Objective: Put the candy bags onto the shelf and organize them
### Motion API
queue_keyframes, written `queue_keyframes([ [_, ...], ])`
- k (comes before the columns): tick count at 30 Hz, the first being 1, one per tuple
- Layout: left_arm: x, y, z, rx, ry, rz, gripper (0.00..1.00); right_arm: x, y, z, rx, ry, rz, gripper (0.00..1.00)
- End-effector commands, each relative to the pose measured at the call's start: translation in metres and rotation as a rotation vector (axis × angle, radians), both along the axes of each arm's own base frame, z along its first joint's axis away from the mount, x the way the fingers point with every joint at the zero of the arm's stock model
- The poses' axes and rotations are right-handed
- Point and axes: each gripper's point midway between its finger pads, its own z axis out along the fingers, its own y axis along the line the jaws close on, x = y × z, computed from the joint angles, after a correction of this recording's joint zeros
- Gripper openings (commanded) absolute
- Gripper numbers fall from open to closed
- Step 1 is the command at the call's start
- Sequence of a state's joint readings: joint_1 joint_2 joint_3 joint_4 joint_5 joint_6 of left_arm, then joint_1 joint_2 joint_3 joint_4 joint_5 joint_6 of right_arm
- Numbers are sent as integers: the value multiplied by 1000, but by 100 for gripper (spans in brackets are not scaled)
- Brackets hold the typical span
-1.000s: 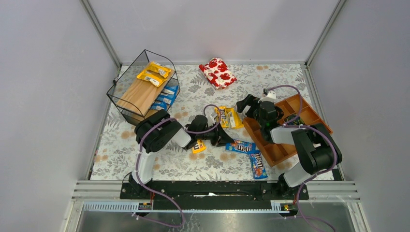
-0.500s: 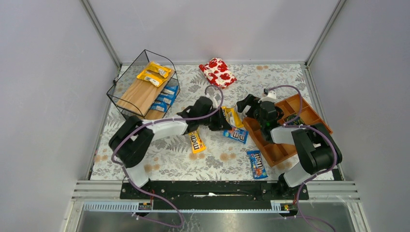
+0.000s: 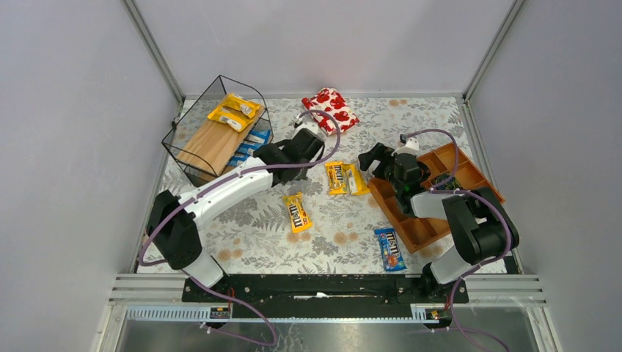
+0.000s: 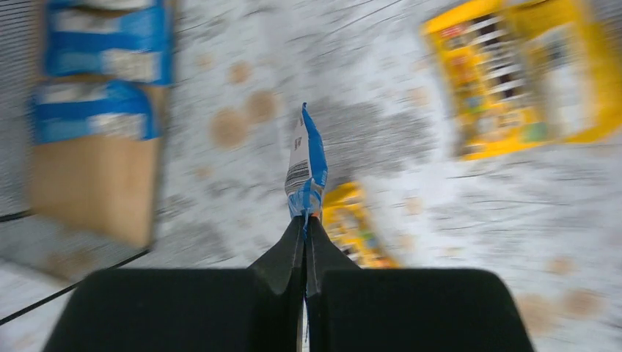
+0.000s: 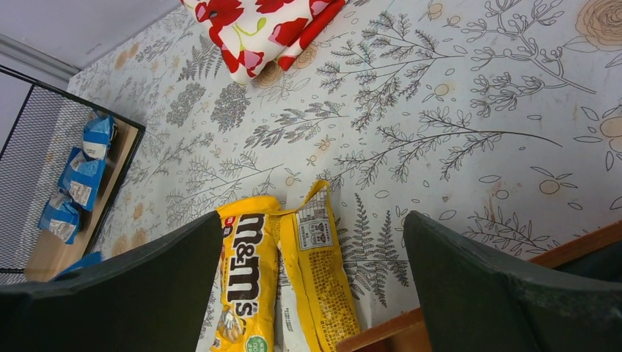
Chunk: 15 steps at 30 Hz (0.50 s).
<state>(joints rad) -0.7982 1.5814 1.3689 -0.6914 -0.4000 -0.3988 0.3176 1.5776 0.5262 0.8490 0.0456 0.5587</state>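
My left gripper (image 4: pixel 306 218) is shut on a blue candy bag (image 4: pixel 308 163), held edge-on in the air just right of the shelf (image 3: pixel 214 139). The shelf holds two yellow candy bags (image 3: pixel 235 111) on its upper board and several blue ones (image 3: pixel 250 147) on the lower board. Two yellow bags (image 3: pixel 345 178) lie side by side mid-table. A single yellow bag (image 3: pixel 297 213) and a blue bag (image 3: pixel 389 249) lie nearer the front. My right gripper (image 5: pixel 314 220) hangs open above the yellow pair, touching nothing.
A red-and-white floral pouch (image 3: pixel 331 110) lies at the back of the table. An orange-brown compartment tray (image 3: pixel 433 192) sits at the right under the right arm. Grey walls close in the table on three sides.
The left arm has lifted a blue bag from mid-table and swung it back and left toward the shelf, its jaws closing fully on it. The right arm has not moved.
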Motion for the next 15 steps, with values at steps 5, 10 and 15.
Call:
queue_keyframes([
  [5,-11,127,6,699,-72,118,0,9,3,22,35,-61,10,100],
  [10,-13,153,-3,902,-91,151,0,8,4,21,38,-58,12,100],
  [15,-3,170,-19,1024,-86,206,0,8,3,21,39,-59,10,100],
])
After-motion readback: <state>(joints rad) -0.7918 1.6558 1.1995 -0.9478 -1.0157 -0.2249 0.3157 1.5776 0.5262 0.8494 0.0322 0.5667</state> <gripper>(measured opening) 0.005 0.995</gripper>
